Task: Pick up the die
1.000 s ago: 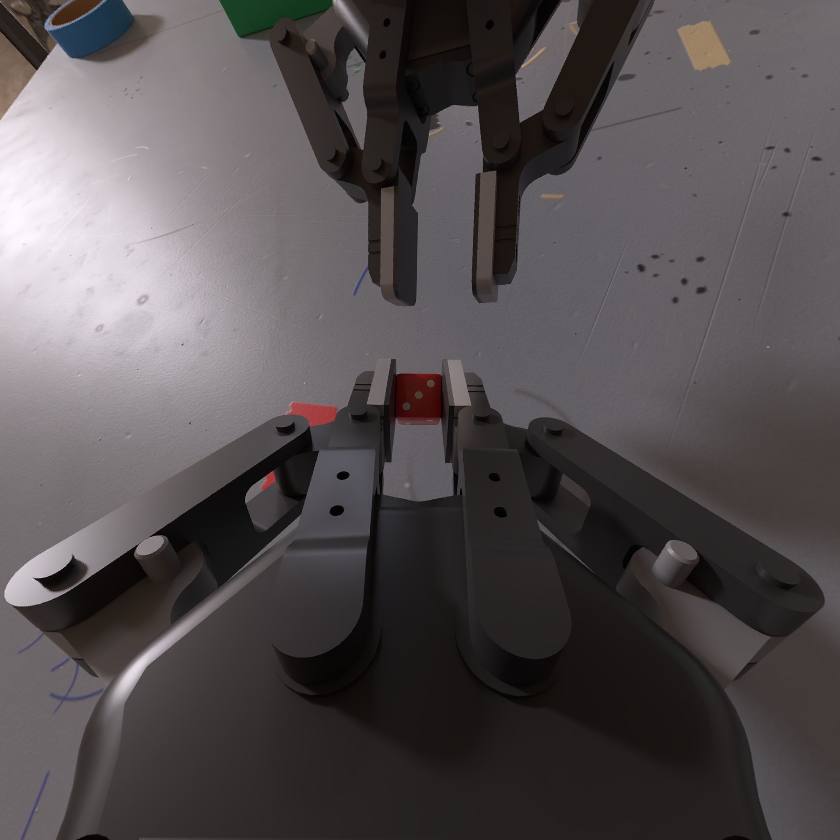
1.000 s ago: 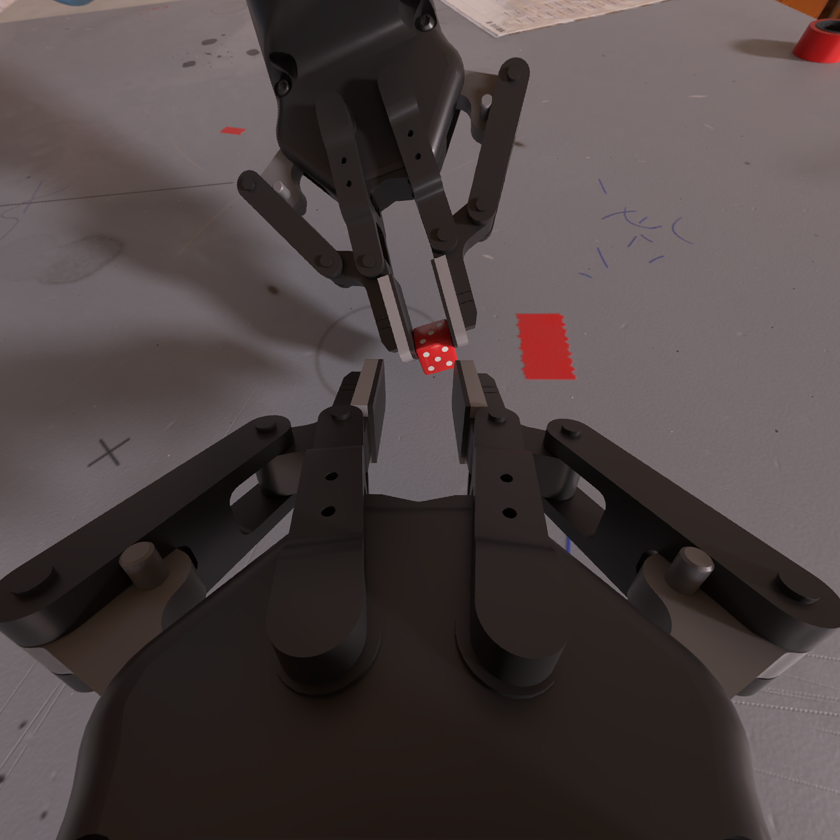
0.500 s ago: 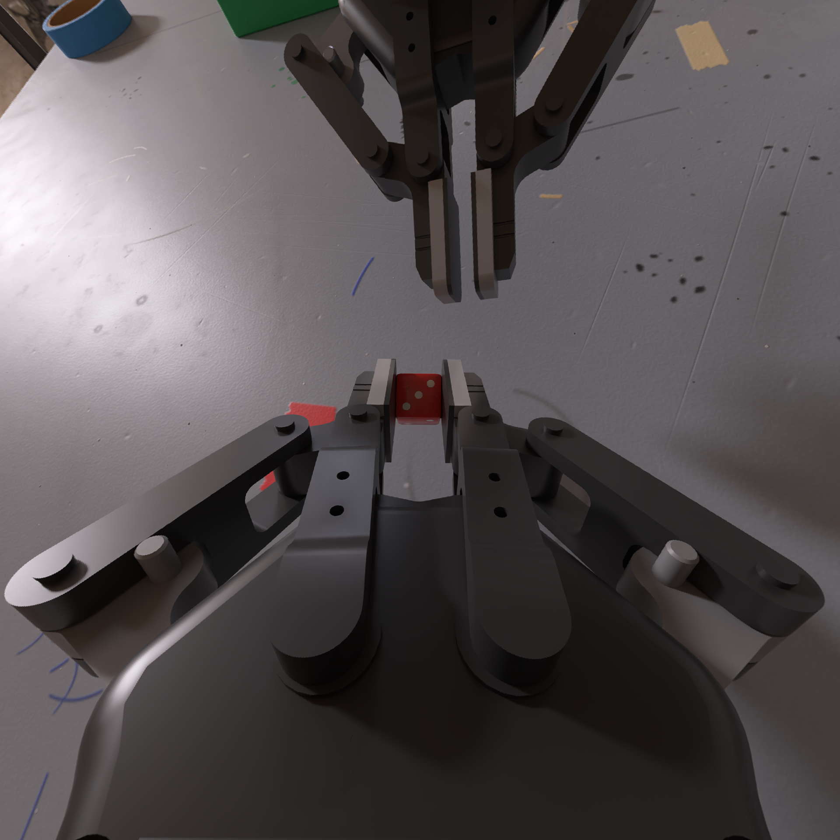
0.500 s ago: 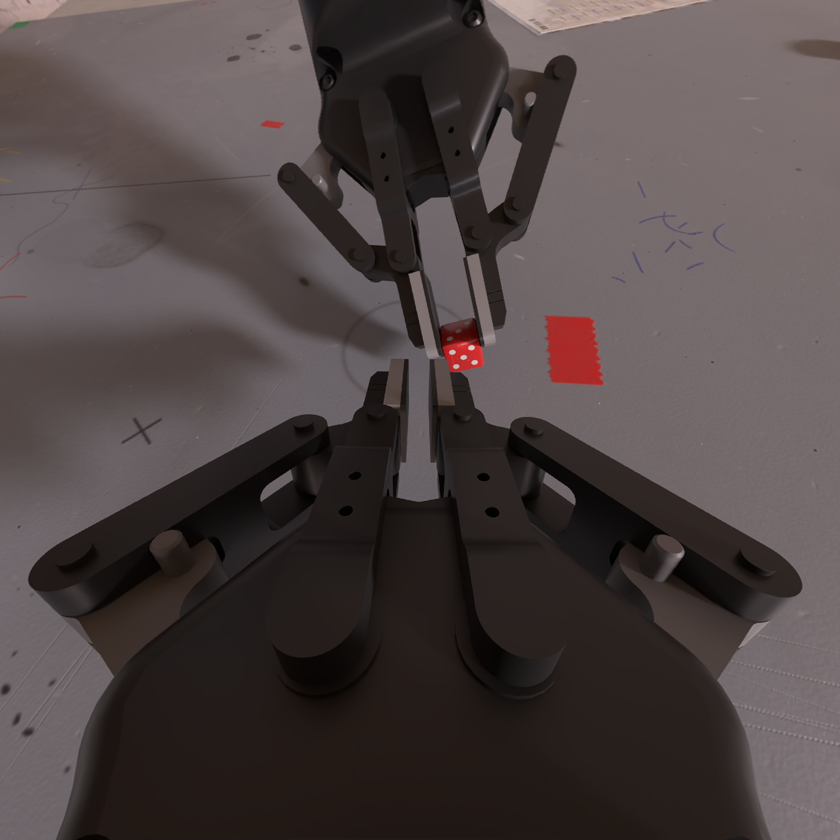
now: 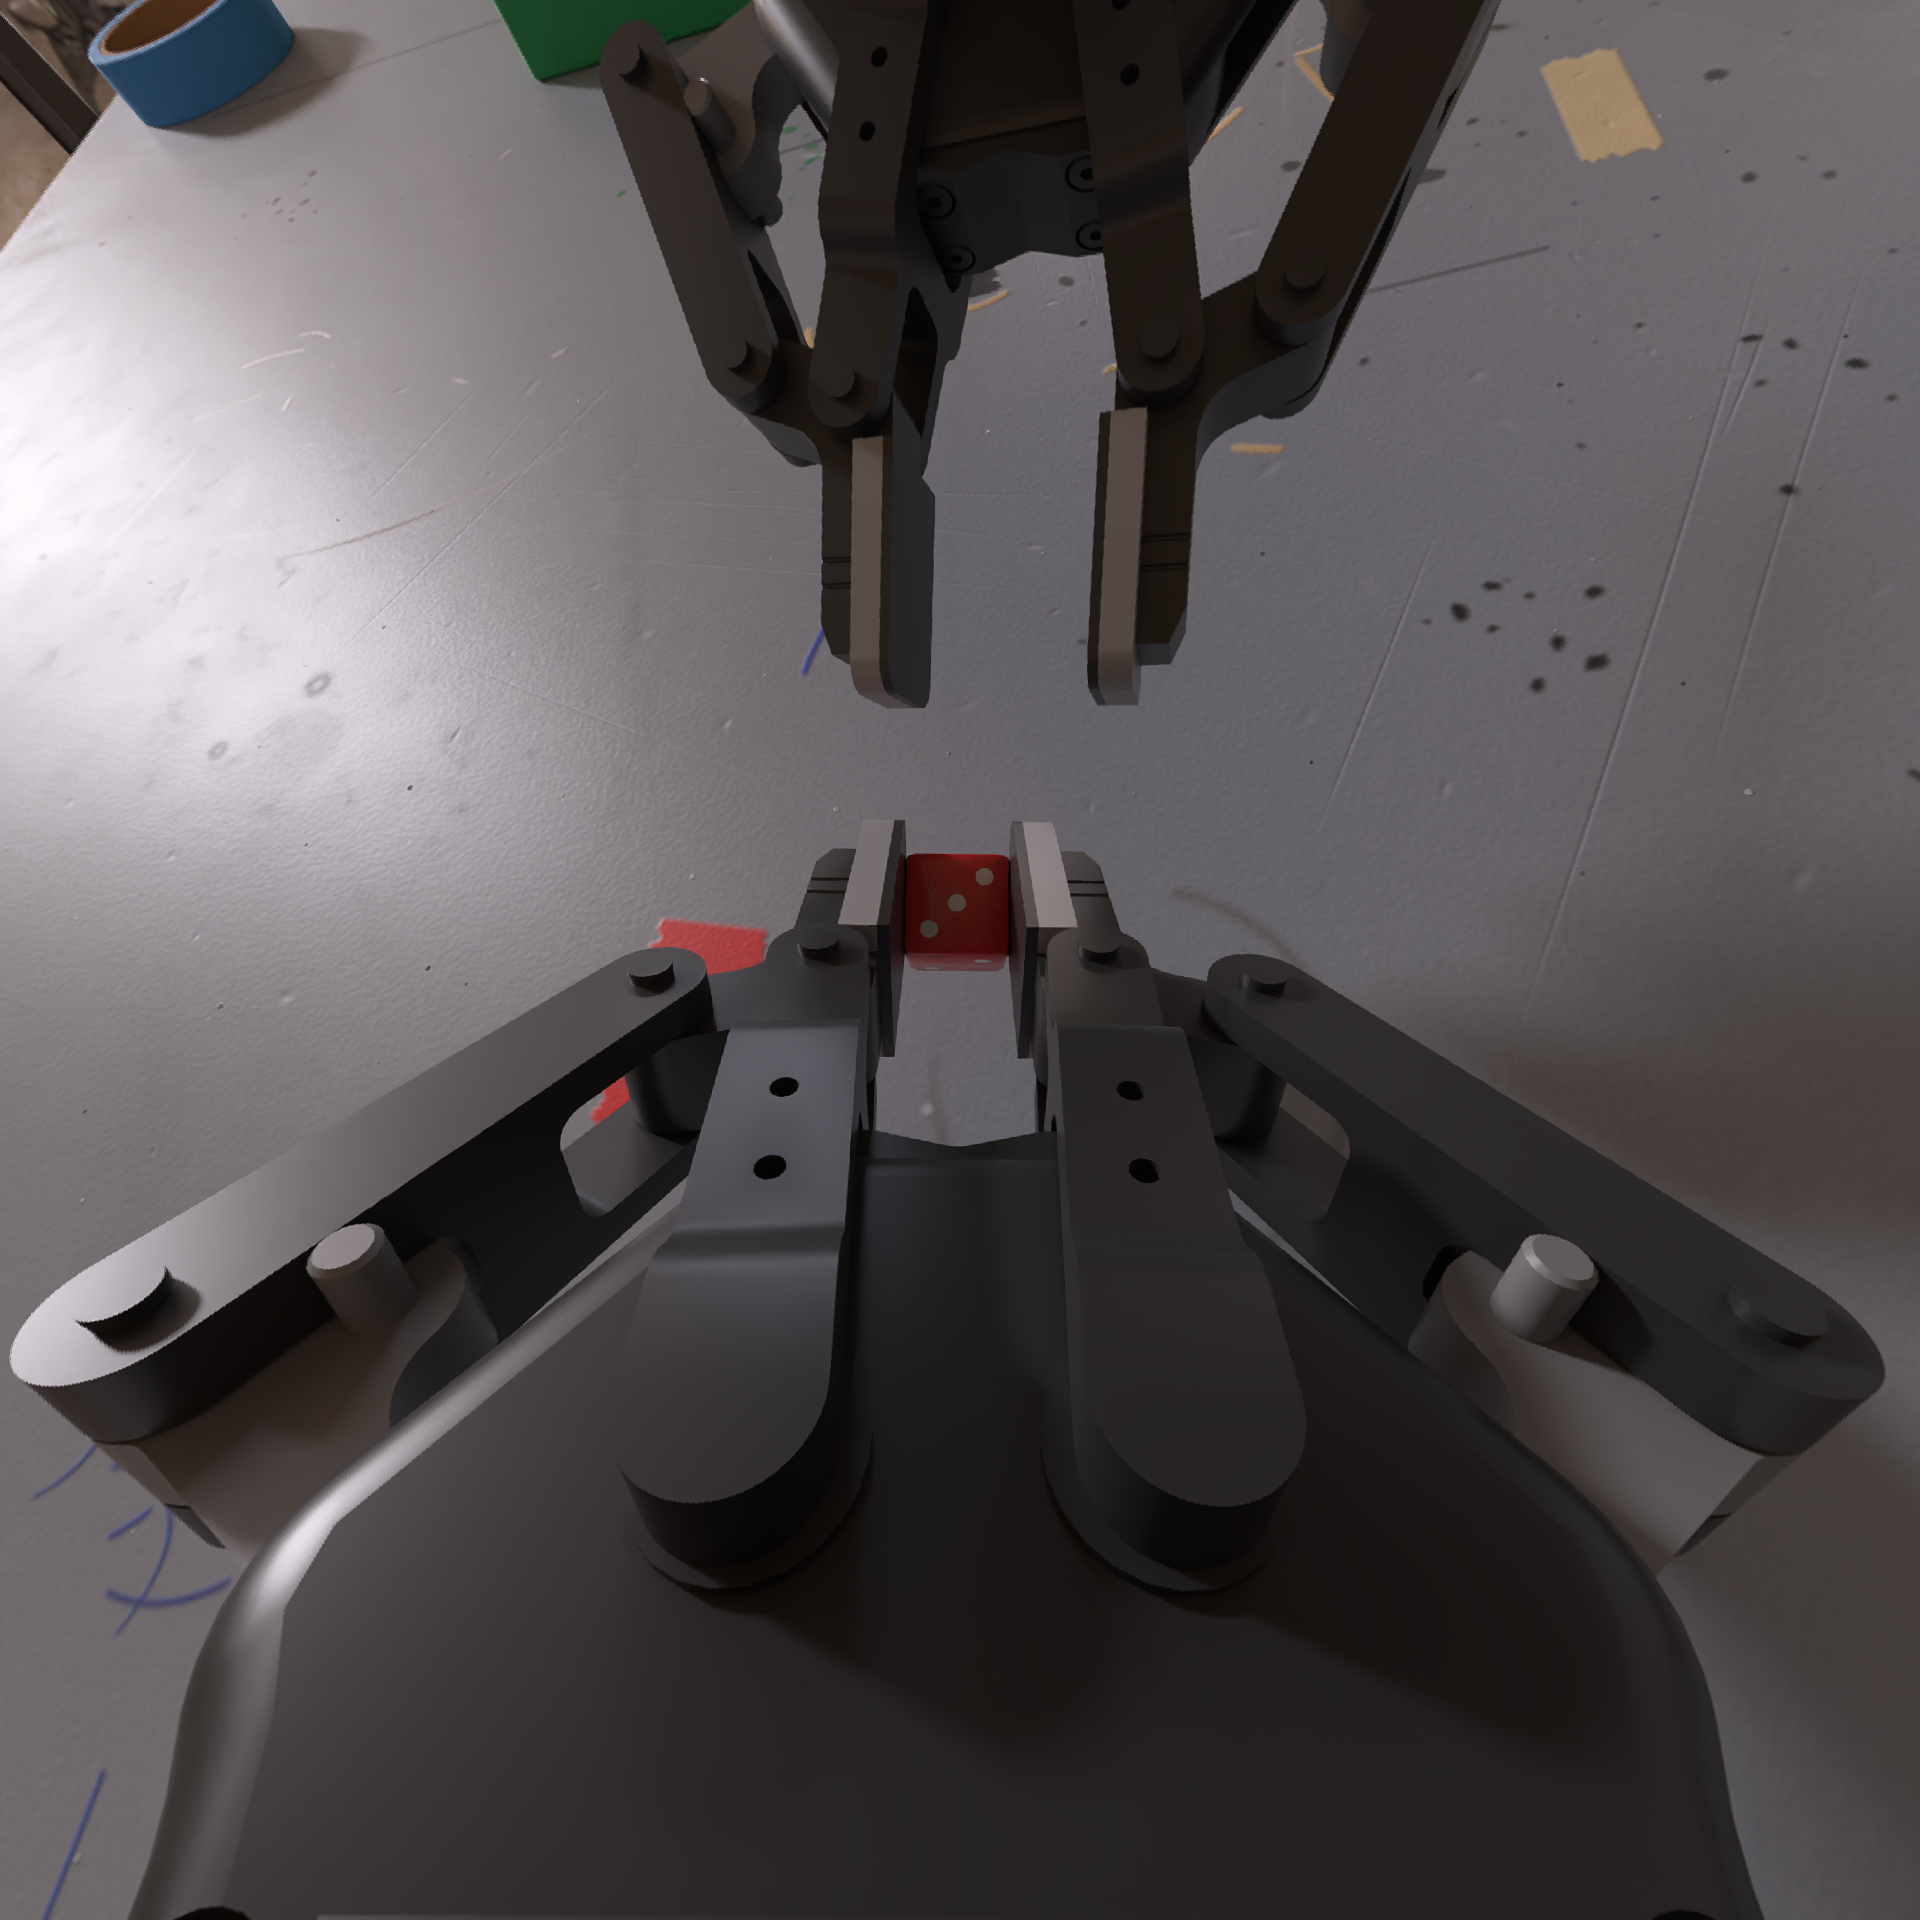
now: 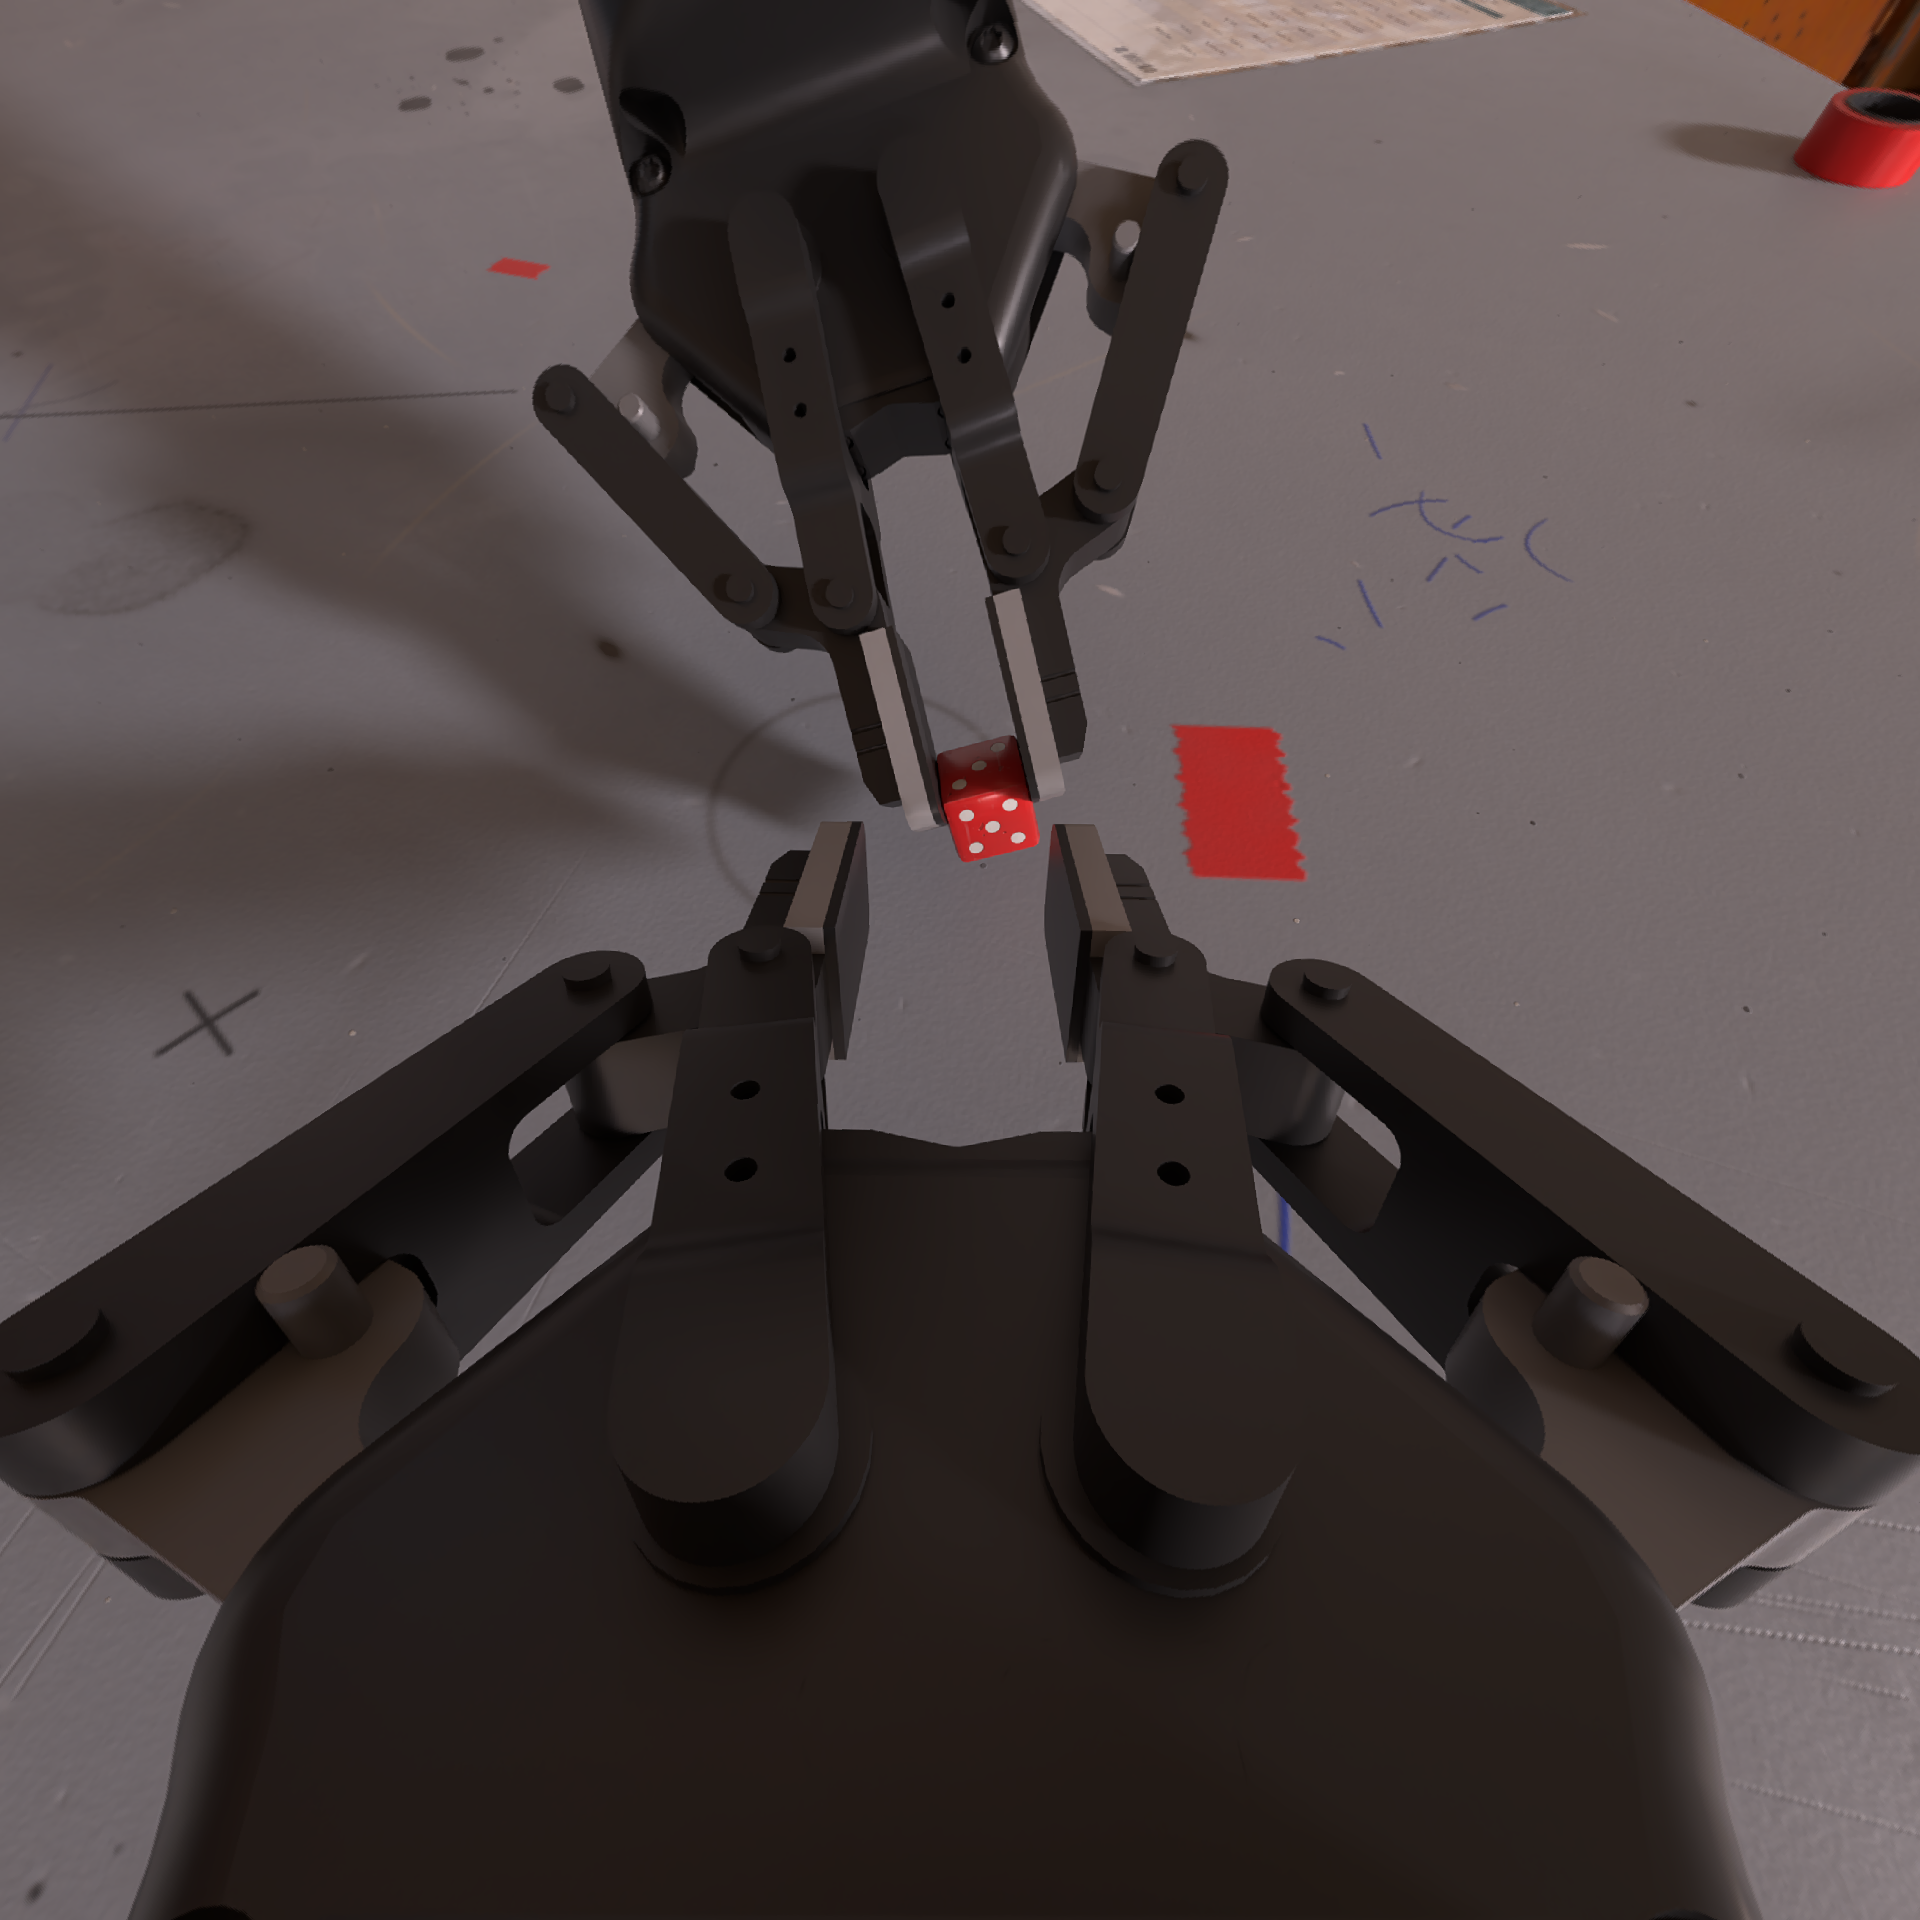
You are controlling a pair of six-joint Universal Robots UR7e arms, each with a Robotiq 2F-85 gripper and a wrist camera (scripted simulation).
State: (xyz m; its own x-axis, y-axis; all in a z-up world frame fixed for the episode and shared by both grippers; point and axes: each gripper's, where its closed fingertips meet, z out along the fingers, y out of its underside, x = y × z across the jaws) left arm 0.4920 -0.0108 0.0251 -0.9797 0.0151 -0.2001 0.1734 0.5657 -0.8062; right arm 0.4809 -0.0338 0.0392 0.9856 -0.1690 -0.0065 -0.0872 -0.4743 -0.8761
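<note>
A small red die (image 5: 956,906) with white pips is clamped between the pads of my left gripper (image 5: 956,883), held above the grey table. In the right wrist view the die (image 6: 987,805) shows at the tips of the left gripper (image 6: 982,800), which points toward the camera. My right gripper (image 6: 954,868) is open and empty, its fingertips just short of the die, one on each side. In the left wrist view the right gripper (image 5: 995,686) hangs beyond the die with its jaws apart.
A red tape patch (image 6: 1236,802) lies on the table right of the die. A blue tape roll (image 5: 192,52) and a green block (image 5: 613,31) sit at the far left corner. A red tape roll (image 6: 1865,140) and a printed sheet (image 6: 1309,31) lie far right.
My right gripper closed half a second ago and has now opened wider again, closer to the die. The left gripper keeps hold of the die and has not moved.
</note>
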